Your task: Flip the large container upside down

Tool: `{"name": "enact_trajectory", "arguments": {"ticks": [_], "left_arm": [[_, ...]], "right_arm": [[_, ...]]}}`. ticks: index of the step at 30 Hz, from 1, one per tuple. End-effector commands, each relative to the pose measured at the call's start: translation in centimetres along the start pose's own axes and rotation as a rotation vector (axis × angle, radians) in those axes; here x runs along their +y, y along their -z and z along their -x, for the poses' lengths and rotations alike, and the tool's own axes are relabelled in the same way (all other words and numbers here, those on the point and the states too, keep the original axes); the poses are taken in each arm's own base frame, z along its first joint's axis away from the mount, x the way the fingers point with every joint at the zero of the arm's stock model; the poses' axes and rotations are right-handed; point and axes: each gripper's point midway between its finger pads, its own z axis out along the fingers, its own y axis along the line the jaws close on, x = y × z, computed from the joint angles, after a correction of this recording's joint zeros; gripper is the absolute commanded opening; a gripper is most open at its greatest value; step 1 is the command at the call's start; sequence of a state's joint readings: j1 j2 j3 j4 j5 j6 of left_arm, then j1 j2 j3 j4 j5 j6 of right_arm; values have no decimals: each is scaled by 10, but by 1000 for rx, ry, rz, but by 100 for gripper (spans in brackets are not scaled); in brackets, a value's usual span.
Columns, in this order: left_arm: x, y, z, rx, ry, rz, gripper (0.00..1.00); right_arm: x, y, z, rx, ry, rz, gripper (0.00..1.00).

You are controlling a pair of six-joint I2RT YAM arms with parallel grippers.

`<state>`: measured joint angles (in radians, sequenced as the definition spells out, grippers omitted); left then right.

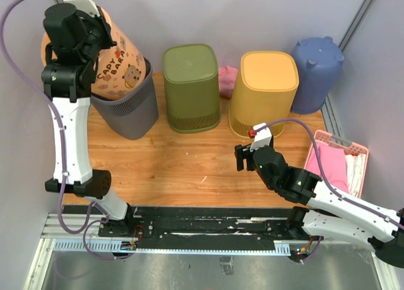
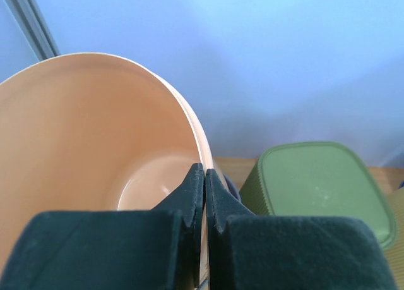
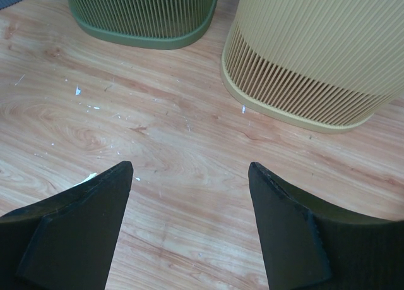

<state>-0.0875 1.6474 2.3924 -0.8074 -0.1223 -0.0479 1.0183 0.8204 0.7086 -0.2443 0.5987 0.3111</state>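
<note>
The left gripper (image 2: 203, 176) is clamping the peach container (image 1: 120, 62) by its rim, holding it tilted in the grey basket (image 1: 134, 113), the flip barely begun, while the right gripper (image 3: 189, 170) is hanging wide open.

You look at a light wooden tabletop (image 1: 189, 170) whose grain carries small white scratches (image 3: 77, 90). Plain pale lilac-grey walls (image 1: 252, 12) close it at the back and on both sides. A grey metal post (image 1: 363, 12) stands in the far right corner. At the near edge lies a black rail (image 1: 208, 227), and below it a dull metal sheet (image 1: 208, 271). The light is soft and even.
</note>
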Motion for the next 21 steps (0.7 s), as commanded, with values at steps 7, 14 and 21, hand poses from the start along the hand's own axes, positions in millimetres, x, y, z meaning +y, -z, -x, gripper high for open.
{"name": "enact_trajectory", "arguments": {"ticks": [7,14,21], "left_arm": [[1,93,106,-361,62,2,0],[-7,158,143,-499,144,-103,0],[-30,189,151,-528,191,-262,0]], "right_arm": [[2,-3,10,-16,-38,0,75],[1,-3,14,-25,-34,-9,75],[-8,3,23,-57,-39,-30,75]]}}
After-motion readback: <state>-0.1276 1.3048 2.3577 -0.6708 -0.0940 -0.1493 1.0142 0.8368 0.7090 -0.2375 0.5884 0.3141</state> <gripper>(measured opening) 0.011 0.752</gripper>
